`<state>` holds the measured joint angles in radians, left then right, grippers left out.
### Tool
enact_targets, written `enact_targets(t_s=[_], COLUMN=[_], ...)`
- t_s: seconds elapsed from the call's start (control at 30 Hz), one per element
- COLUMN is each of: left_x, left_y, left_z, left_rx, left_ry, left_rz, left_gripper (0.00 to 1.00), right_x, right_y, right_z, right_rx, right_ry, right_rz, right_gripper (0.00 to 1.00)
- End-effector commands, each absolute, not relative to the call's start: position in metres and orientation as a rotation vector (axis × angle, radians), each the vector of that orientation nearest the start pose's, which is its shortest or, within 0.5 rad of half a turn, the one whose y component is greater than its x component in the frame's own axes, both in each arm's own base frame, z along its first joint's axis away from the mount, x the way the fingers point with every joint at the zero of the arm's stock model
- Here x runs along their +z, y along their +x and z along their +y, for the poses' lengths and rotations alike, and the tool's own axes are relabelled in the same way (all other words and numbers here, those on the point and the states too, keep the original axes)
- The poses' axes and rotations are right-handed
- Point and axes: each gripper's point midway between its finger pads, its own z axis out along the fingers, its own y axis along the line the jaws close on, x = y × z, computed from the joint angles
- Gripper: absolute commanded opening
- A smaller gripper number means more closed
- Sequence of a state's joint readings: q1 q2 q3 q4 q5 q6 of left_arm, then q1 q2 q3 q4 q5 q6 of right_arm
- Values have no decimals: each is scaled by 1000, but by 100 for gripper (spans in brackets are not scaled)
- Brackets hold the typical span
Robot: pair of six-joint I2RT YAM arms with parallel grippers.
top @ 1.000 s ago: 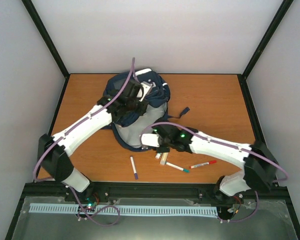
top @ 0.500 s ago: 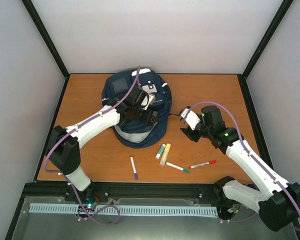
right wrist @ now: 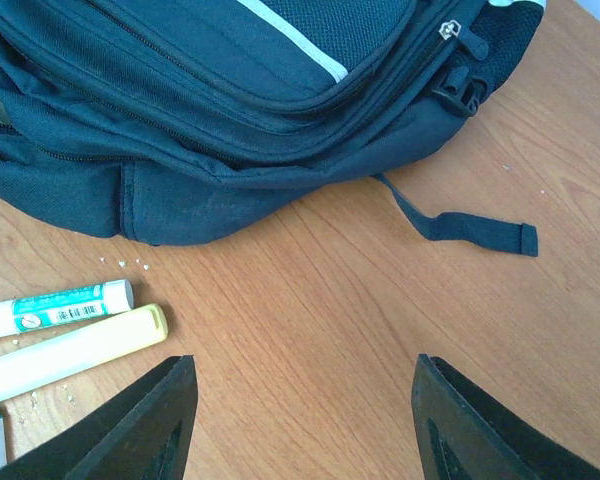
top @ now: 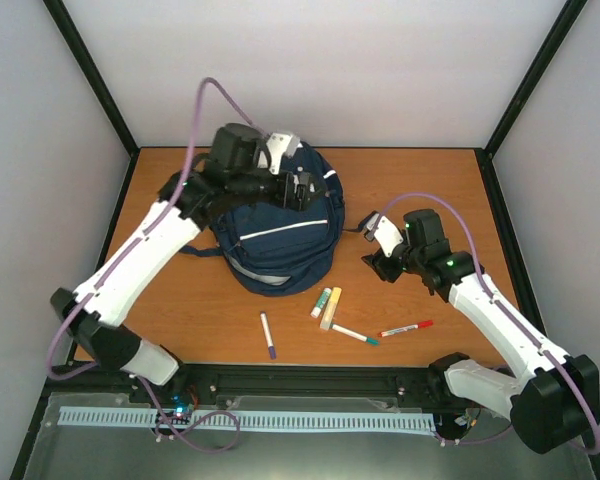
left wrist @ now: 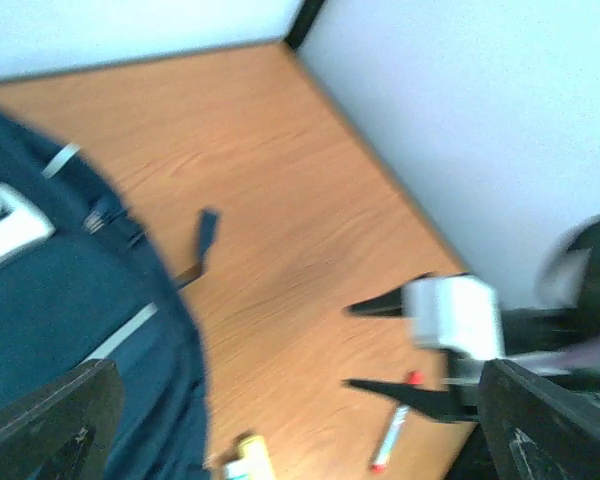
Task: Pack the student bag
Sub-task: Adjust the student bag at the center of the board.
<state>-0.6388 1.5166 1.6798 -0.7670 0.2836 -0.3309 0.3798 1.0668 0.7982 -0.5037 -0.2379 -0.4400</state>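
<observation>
The student bag (top: 275, 240), navy with a thin white stripe, lies flat on the wooden table, front pockets up. My left gripper (top: 305, 190) hovers open over the bag's far top edge with nothing between its fingers. That wrist view is blurred: the student bag (left wrist: 60, 330) is at the left, and my left gripper (left wrist: 300, 440) spans bare table. My right gripper (top: 368, 247) is open beside the bag's right side, above bare wood. In its own view my right gripper (right wrist: 305, 420) holds nothing, with the student bag (right wrist: 210, 100) just ahead and a loose strap (right wrist: 460, 225) lying on the table.
Near the front edge lie a purple marker (top: 267, 335), a green-labeled glue stick, a yellow highlighter (top: 330, 308), a teal-tipped pen (top: 354, 334) and a red pen (top: 406, 328). Black frame posts and white walls enclose the table.
My left gripper opened and swung from the bag's middle to its far top edge; the bag settled flat. My right gripper left the bag's near opening and moved right, opening wider.
</observation>
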Motion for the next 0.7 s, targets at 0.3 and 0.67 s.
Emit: enact_targets(t_s=[0.3,0.67], left_x=[526,512], left_y=[255,263], left_z=[-276,-293], left_rx=[-1305,-1387], left_ry=[304,280], left_rz=[1841,1937], left_gripper=[100,100], right_x=[159,157], right_y=[288,287], right_z=[153,154], right_rx=[233,245], right_ry=[-1028,-1035], right_rz=[2113,2121], right_gripper=[62,62])
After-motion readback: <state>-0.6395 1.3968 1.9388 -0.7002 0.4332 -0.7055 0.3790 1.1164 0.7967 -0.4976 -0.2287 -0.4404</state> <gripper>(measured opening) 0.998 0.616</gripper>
